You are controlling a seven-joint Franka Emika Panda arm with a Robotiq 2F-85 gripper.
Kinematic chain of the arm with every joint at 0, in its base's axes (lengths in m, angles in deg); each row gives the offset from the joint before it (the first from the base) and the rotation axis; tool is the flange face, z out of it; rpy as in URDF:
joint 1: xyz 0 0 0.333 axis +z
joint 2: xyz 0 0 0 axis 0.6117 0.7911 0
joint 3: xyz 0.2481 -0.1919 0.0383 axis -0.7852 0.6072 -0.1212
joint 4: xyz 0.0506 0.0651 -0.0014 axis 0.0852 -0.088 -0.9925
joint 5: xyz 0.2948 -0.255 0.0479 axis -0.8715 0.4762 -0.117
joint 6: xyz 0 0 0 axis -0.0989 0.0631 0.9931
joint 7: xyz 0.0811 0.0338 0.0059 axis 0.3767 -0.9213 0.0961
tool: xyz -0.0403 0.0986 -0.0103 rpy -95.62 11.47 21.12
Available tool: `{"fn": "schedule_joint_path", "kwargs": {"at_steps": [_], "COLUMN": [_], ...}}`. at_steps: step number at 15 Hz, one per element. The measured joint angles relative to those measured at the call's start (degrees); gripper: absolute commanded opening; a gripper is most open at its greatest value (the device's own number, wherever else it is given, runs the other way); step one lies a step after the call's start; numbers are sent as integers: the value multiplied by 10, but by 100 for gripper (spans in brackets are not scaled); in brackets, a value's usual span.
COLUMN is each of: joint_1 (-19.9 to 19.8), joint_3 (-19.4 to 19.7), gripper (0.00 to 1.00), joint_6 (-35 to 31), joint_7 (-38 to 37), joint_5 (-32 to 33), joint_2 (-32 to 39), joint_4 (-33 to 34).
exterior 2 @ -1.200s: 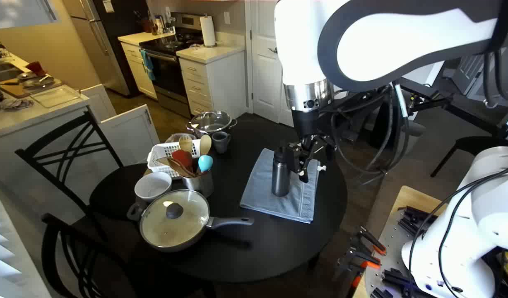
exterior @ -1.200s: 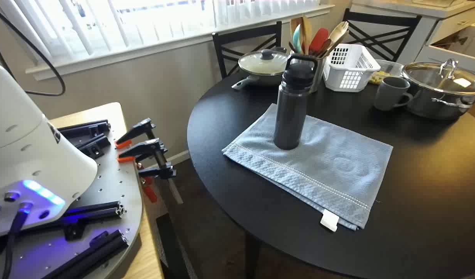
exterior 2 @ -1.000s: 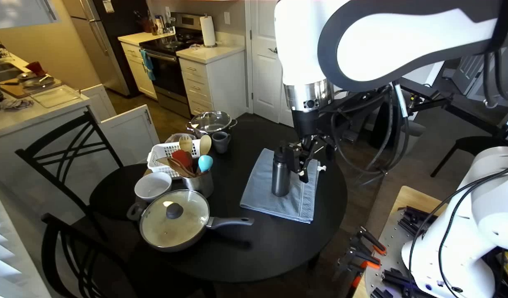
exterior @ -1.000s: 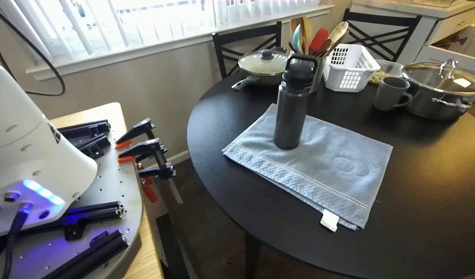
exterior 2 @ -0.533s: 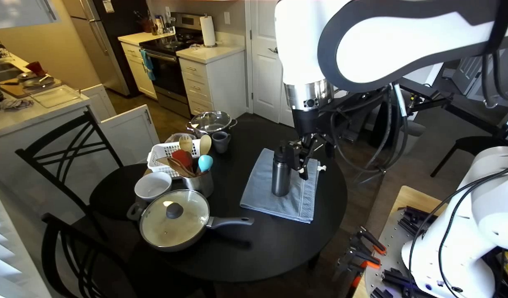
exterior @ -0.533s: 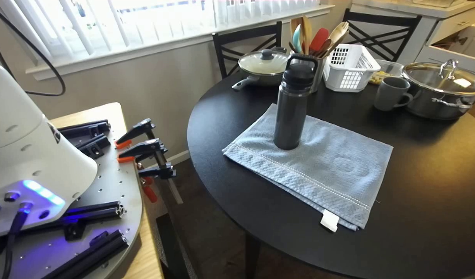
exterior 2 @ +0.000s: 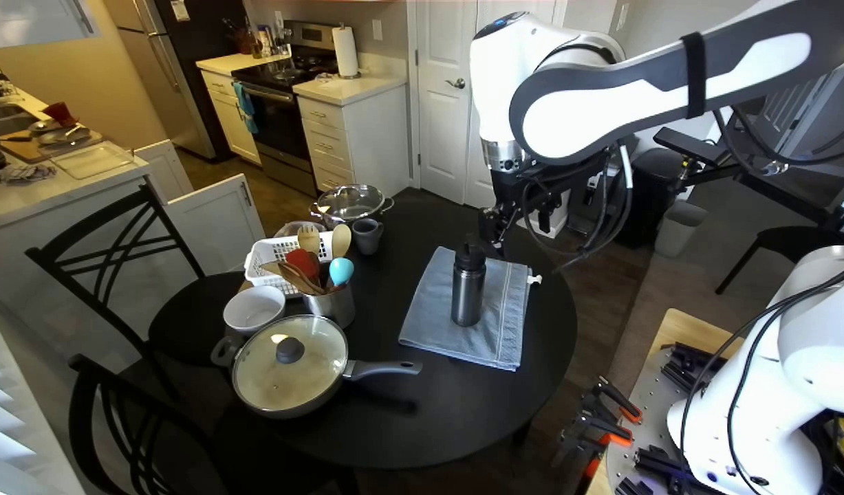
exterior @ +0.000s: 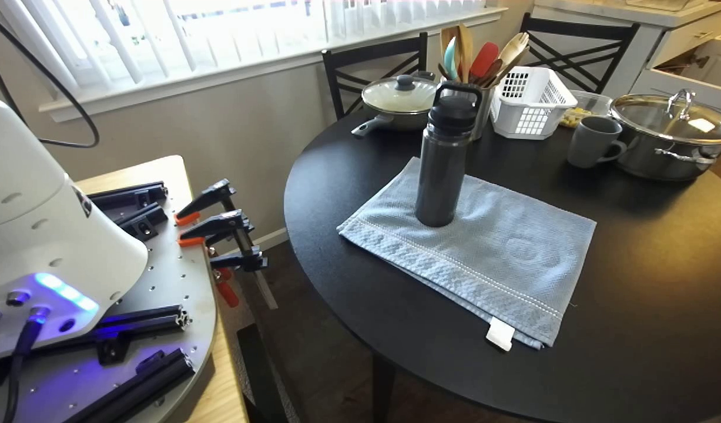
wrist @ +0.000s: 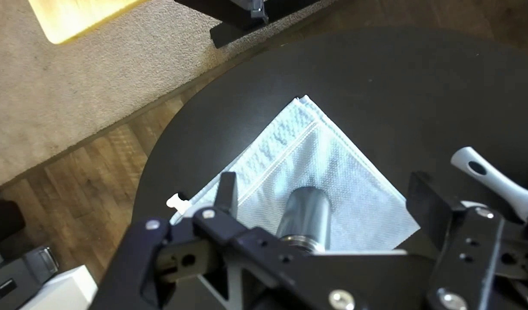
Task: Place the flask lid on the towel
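The black flask lid with its loop handle sits on top of the upright dark grey flask. The lid also shows on the flask in an exterior view. The flask stands on the blue-grey towel, which lies on the black table. My gripper is above and to the right of the lid in that view, apart from it. In the wrist view my gripper is open, its fingers wide apart, with the flask body showing beyond. The lid is hidden there behind the gripper.
A lidded frying pan, a utensil holder, a white bowl, a white basket, a grey mug and a lidded pot stand round the towel. The pan's handle points towards the towel.
My gripper was beside the flask's lid in an exterior view; it has moved back, away from the flask. The flask, lid and towel have not moved.
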Motion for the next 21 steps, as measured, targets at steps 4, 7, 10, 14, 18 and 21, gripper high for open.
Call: {"fn": "schedule_joint_path", "kwargs": {"at_steps": [4, 7, 10, 14, 18, 21], "joint_1": [-10, -14, -17, -17, -17, -16], "joint_3": [19, 42, 60, 75, 78, 78], "gripper": [100, 100, 100, 100, 100, 100], "joint_6": [-25, -46, -94, -133, -133, -133], "joint_7": [-90, -166, -235, -270, -270, -270], "joint_5": [12, 13, 28, 95, 119, 120], "joint_2": [46, 77, 103, 132, 147, 148], "joint_4": [1, 1, 2, 26, 60, 61]}}
